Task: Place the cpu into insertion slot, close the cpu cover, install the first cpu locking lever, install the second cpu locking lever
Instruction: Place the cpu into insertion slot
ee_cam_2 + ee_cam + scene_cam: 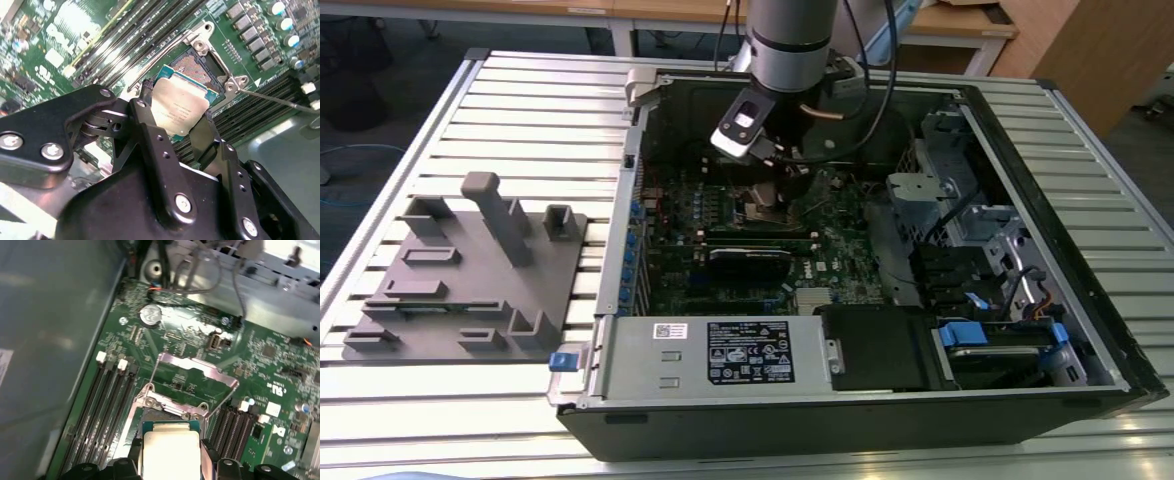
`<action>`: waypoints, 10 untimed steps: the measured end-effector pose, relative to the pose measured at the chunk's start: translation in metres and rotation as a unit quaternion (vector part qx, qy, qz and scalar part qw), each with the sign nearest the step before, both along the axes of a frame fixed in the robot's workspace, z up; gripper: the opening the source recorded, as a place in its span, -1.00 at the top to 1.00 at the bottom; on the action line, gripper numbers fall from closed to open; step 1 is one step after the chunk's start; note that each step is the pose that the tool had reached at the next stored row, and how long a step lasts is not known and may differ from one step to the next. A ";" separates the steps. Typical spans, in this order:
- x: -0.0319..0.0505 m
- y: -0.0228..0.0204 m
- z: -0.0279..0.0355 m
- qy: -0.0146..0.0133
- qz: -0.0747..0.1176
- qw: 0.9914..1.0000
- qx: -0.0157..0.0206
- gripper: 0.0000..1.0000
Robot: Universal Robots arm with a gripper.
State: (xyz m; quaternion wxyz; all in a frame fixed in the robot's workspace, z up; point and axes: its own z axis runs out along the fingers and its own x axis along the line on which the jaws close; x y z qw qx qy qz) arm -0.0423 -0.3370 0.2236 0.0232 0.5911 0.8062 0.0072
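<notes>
Second wrist view showed the cpu [179,105] clamped by two opposite edges between the black fingers [150,131] of the pincer [175,117], so the pincer was closed to the chip's width. The chip was a flat rectangle, somewhat longer one way. Its dull silver-grey metal lid faced away from the board and a green rim showed around the lid. Its edges stood at a slant to the edges of the insertion slot [199,66].

It overlapped one side of the slot, whose pin field lay uncovered beyond it. I could not tell whether chip and slot touched. A thin wire locking lever [280,100] stuck out from a corner of the slot, and long black memory slots [125,45] ran just beside it.

First wrist view showed the same chip [170,450] at the slot's [165,415] near edge. The cpu cover [200,367], a thin silvery frame, stood swung up on the slot's far side.

From the exterior view, the grey cylindrical arm [787,40] came down almost vertically into the open computer case [1067,330], with its wrist directly over the slot. The green motherboard [841,260] around the slot was shiny and crowded with small parts. Outside the case, well apart from the slot, a grey moulded fixture [467,280] sat on the ribbed metal table [520,90].
</notes>
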 end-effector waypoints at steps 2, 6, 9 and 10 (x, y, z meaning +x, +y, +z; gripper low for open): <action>0.0000 0.0000 -0.0002 0.000 -0.018 1.000 0.000 -0.08; 0.0000 0.0000 -0.0012 0.000 -0.078 0.997 0.000 -0.08; 0.0000 0.0000 -0.0016 0.000 -0.106 0.994 0.000 -0.08; 0.0000 0.0000 -0.0017 0.000 -0.114 0.993 0.000 -0.08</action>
